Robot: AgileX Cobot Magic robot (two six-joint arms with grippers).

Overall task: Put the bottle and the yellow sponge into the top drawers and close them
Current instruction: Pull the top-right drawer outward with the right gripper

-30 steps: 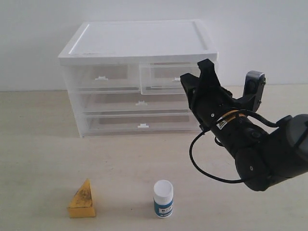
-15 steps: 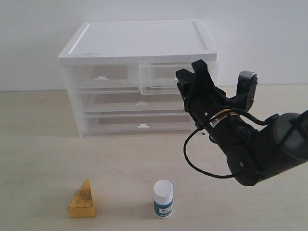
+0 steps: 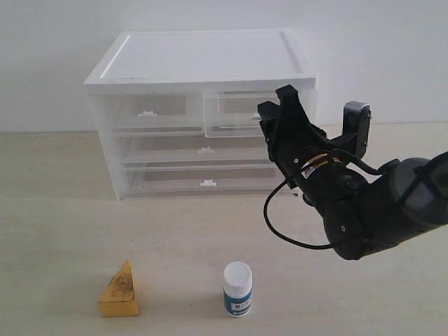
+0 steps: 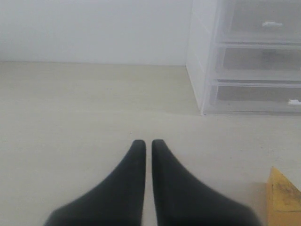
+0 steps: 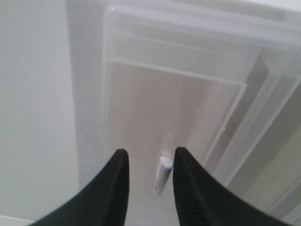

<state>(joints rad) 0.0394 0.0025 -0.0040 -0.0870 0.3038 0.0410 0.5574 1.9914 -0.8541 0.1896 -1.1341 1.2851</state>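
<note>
The bottle point(image 3: 237, 288) stands upright on the table near the front, with the yellow sponge point(image 3: 120, 290) to its left; the sponge's corner point(image 4: 284, 197) also shows in the left wrist view. The top left drawer point(image 3: 148, 113) sits flush in the cabinet. The top right drawer point(image 3: 238, 114) sticks out a little. My right gripper point(image 3: 278, 105) is open at that drawer's front, and its white clip handle point(image 5: 162, 175) lies between the fingers of my right gripper point(image 5: 150, 154), untouched. My left gripper point(image 4: 148, 143) is shut and empty, well above the table left of the cabinet.
The white-topped cabinet point(image 3: 203, 59) stands at the back against a pale wall, with two full-width drawers point(image 3: 204, 150) below the top pair. The right arm's black body point(image 3: 364, 203) hangs over the table right of the cabinet. The cabinet's side wall point(image 4: 196, 56) shows ahead of the left gripper.
The right gripper has moved left and slightly closer to the top right drawer's handle. The bottle, sponge and drawers have not moved.
</note>
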